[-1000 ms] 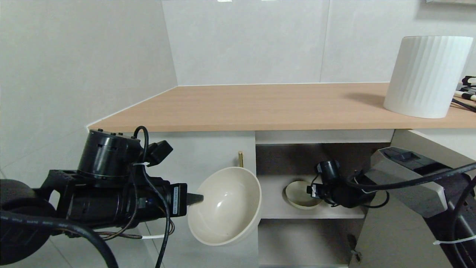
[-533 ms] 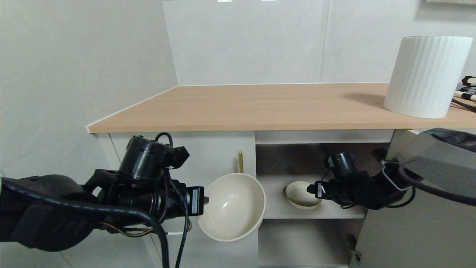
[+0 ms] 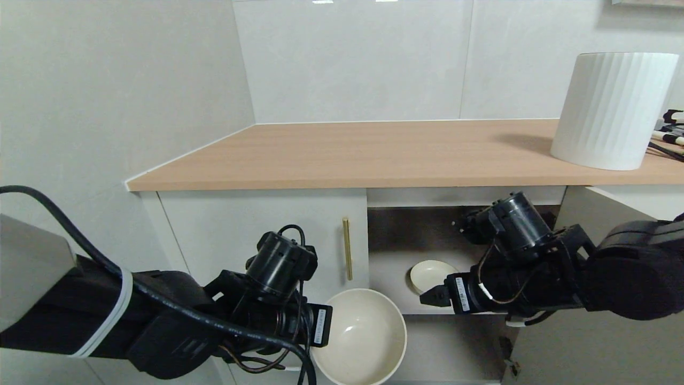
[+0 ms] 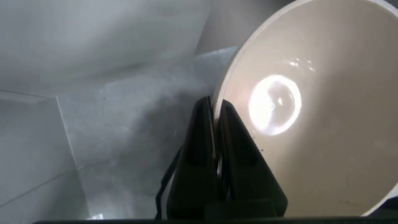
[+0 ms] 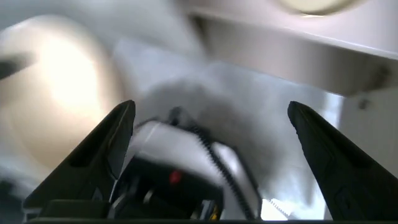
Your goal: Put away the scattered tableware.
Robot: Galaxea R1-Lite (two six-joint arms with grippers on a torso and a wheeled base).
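The left gripper (image 3: 322, 327), pinching the big bowl (image 3: 363, 337) by its rim, has dropped lower; the bowl's bottom is cut off. The right gripper (image 3: 430, 295), spread wide, has backed away from the small bowl (image 3: 430, 275) near the shelf's (image 3: 390, 291) left end.

Both arms are matte black. The left arm (image 3: 160, 321) has a grey segment next to a black one ringed by a pale band, and a thick black cable (image 3: 69, 224) arcs along it. The right arm (image 3: 630, 272) is bulky and rounded. Each wrist carries a black cylinder with thin wires. The left gripper (image 4: 216, 109) has slim black fingers, the right gripper (image 3: 430, 297) wedge-shaped ones; both bear white printed labels.
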